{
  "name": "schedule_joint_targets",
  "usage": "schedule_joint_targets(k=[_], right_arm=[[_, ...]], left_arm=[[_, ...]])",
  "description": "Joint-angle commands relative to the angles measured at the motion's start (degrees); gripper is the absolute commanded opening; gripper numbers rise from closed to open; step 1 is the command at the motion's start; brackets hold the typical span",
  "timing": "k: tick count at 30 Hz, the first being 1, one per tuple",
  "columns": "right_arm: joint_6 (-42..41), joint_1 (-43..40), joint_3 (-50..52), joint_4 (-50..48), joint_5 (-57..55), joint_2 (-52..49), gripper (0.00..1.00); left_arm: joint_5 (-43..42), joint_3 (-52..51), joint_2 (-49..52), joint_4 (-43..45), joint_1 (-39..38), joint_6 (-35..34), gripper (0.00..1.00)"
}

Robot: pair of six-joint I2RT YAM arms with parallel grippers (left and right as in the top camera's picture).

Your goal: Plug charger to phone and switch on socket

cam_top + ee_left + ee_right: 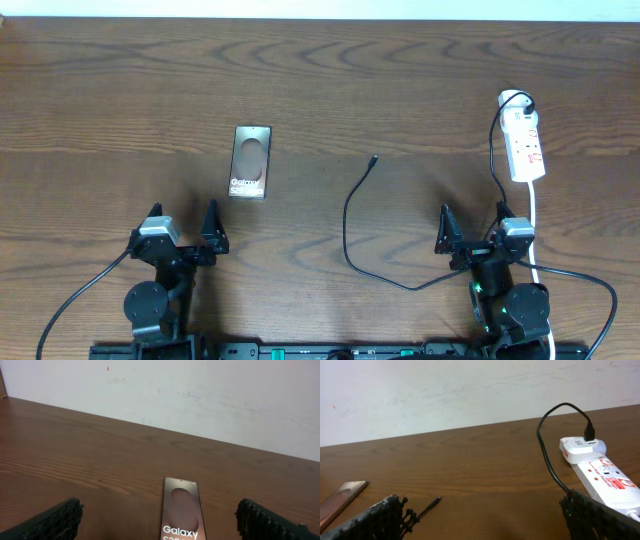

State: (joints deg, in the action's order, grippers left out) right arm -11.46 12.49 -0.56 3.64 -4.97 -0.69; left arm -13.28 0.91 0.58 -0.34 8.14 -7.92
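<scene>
Both pairs of jaws stand wide apart and empty over a dark brown, wood-grain counter [320, 60]. The left jaws, tipped with ribbed black pads [57, 519], frame a flat, rectangular smartphone [249, 162] lying face up just ahead of them. Its bronze glass screen carries a dark oval and white "Galaxy" lettering inside a thin silver edge.

To the left of the right jaws, a thin black charger cable [346, 215] lies in a loose curve. Its small black plug [374, 159] rests free on the wood, well apart from the phone. The cable's other end arcs up into a glossy white adapter [580, 447]. The adapter is seated at the far end of a narrow white plastic power strip [526, 148] with red marks, which lies ahead of the right jaws. The strip's white cord [534, 200] trails back past them. A matte white wall [200, 400] closes the scene.
</scene>
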Motion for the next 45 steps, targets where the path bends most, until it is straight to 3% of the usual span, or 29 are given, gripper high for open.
schedule_joint_targets(k=[1, 21, 28, 33, 45], right_arm=[[0.4, -0.3, 0.3, 0.1, -0.7, 0.3, 0.99], [0.4, -0.3, 0.3, 0.1, -0.7, 0.3, 0.99], [0.4, -0.3, 0.3, 0.1, -0.7, 0.3, 0.99], [0.4, -0.3, 0.3, 0.1, -0.7, 0.3, 0.99], [0.4, -0.3, 0.3, 0.1, -0.7, 0.3, 0.99]], left_arm=[[-0.6, -0.7, -0.3, -2.4, 0.2, -0.3, 0.98], [2.4, -0.7, -0.3, -2.2, 0.2, 0.7, 0.98], [-4.3, 5.1, 0.3, 0.9, 0.2, -8.7, 0.98], [-7.4, 20.0, 8.3, -9.9, 0.2, -10.2, 0.98], [-13.3, 75.3, 53.0, -52.1, 0.2, 0.8, 0.98]])
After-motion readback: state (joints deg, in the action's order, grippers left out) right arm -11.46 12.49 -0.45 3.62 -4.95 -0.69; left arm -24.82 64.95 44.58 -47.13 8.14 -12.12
